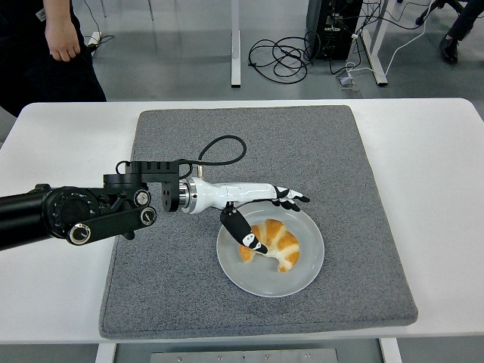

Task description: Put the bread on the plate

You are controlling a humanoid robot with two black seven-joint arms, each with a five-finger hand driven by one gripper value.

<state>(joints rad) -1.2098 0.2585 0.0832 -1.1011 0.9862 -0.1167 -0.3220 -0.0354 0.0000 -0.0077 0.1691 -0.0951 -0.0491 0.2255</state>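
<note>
A golden croissant (275, 243) lies on the white round plate (302, 276) in the middle of the grey mat (318, 151). My left hand (271, 218) hovers at the plate's upper left, its fingers spread. The thumb (242, 232) points down beside the croissant's left end, and the other fingers (291, 197) stretch past the plate's far rim. Nothing is held. The black left forearm (83, 215) reaches in from the left edge. My right arm is out of view.
A person in dark clothing (45, 45) stands at the top left behind the table, one hand hanging. Table legs, cables and a computer tower (333, 30) fill the floor beyond. The white table (431, 181) surrounds the mat.
</note>
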